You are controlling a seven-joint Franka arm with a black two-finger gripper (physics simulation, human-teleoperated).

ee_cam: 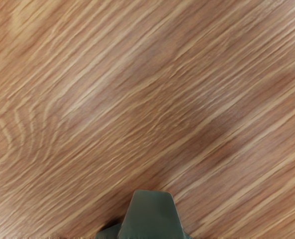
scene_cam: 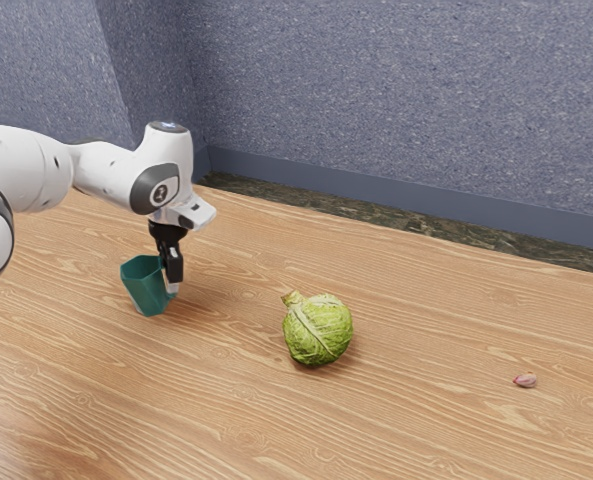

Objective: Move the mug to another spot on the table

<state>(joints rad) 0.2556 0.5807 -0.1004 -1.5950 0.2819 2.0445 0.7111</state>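
Since the gripper [scene_cam: 171,275] is pinched narrowly on the wall of the mug [scene_cam: 142,287] facing the cabbage [scene_cam: 317,328], the mug sits tilted to the left of the fingers, toward the far edge of the tabletop [scene_cam: 426,300]; steer to the right, toward the cabbage's side.

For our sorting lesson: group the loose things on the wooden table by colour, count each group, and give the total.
Teal: 1, the mug
Green: 1, the cabbage
Pink: 1, a small item, too small to name
Total: 3
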